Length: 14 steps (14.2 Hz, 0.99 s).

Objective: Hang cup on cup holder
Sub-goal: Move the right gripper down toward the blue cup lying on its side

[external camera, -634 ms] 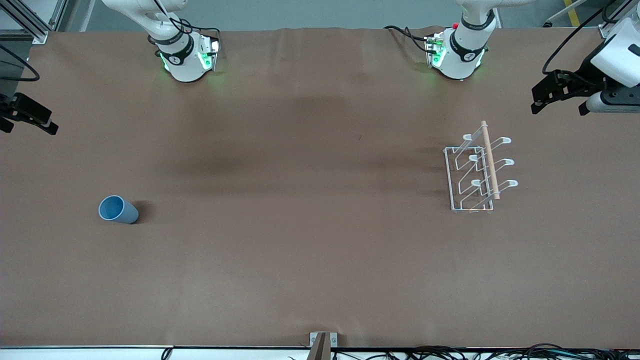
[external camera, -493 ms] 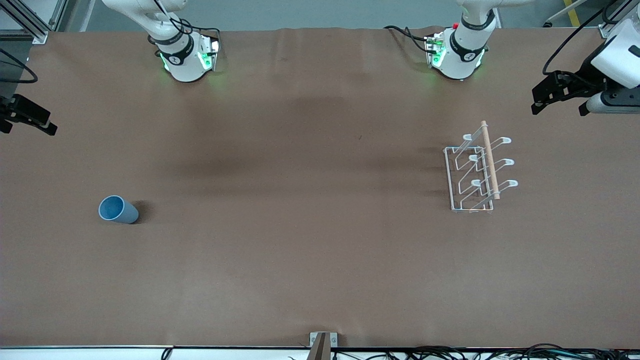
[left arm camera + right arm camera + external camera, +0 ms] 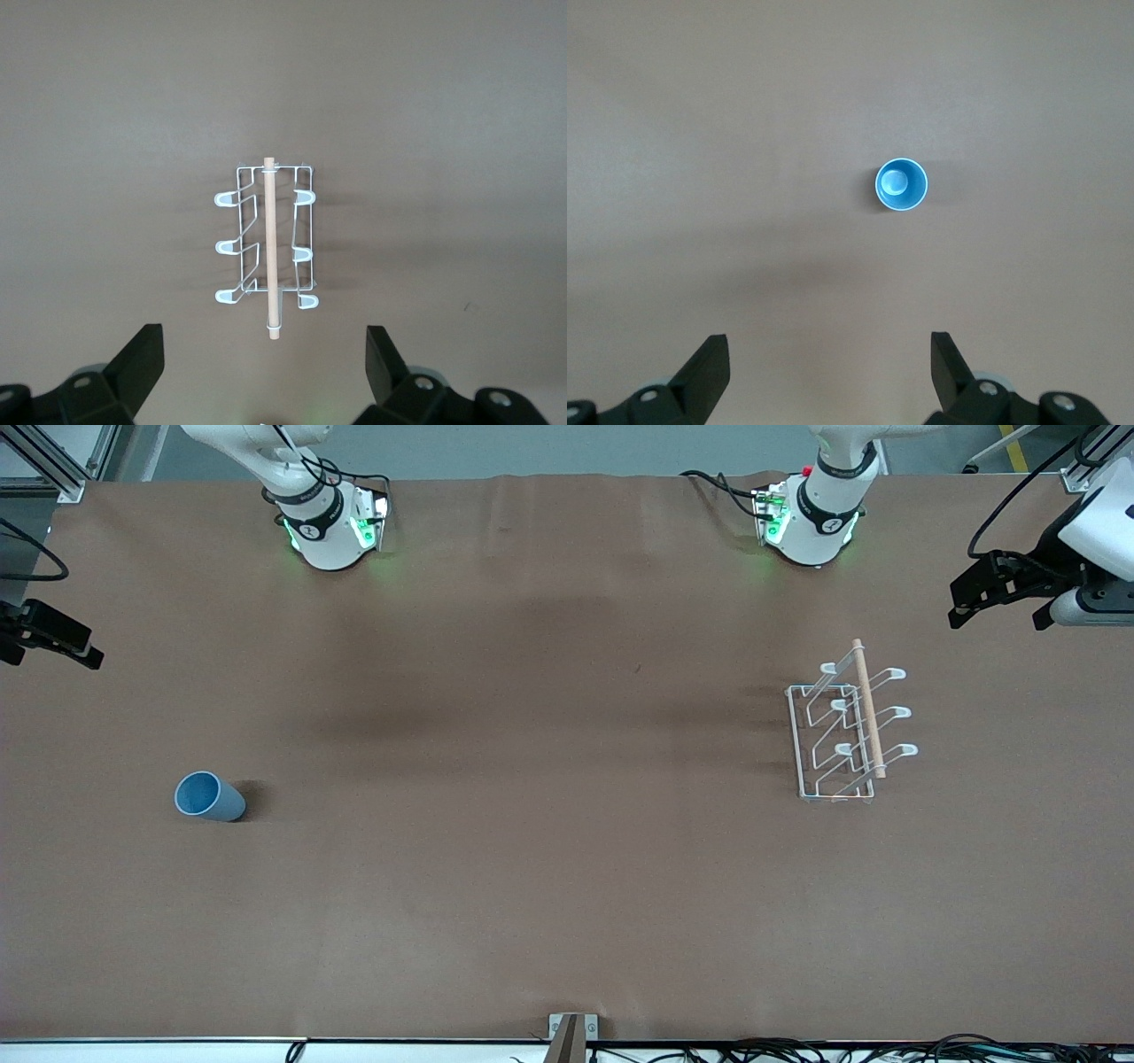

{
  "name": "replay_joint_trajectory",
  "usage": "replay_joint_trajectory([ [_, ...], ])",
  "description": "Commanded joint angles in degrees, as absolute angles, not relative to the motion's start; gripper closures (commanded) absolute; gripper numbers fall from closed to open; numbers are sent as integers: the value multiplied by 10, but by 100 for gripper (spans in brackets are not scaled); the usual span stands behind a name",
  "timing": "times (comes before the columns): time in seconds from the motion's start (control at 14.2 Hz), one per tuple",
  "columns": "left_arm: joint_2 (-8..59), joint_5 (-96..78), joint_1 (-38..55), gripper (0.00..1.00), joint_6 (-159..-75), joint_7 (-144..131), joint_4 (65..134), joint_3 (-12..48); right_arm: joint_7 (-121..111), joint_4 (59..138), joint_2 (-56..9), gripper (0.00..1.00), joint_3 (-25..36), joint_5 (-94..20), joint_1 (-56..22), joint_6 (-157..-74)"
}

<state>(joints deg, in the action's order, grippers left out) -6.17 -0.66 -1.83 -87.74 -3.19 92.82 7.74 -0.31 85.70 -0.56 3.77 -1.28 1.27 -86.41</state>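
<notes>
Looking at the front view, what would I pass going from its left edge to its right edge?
The right arm's black hand, open → small light blue plastic cup, standing upright → white wire cup rack with a wooden rod → the left arm's black hand, open.

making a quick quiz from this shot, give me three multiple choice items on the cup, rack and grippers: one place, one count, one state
1. Where is the cup?
A. on the rack
B. on the table toward the right arm's end
C. in a gripper

2. How many prongs has the rack?
A. four
B. six
C. eight

3. How does the cup stand?
A. upright, mouth up
B. upside down
C. hung on a prong

Answers:
1 B, it stands on the table, apart from both grippers.
2 B, two rows of three in the left wrist view.
3 A, the right wrist view looks into its open mouth.
</notes>
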Motion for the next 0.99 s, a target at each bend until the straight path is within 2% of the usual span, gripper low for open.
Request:
replay_joint_trajectory([
  [0.0, -57, 1, -21, 0, -873, -29, 916, 81, 1, 849, -10, 0, 40, -5, 11, -862],
  [0.56, -53, 0, -21, 0, -867, -31, 916, 82, -5, 868, -20, 0, 40, -10, 44, -901],
  [0.92, -48, -1, -21, 0, -869, -30, 915, 82, -52, 975, -39, 0, 40, -10, 85, -1019],
])
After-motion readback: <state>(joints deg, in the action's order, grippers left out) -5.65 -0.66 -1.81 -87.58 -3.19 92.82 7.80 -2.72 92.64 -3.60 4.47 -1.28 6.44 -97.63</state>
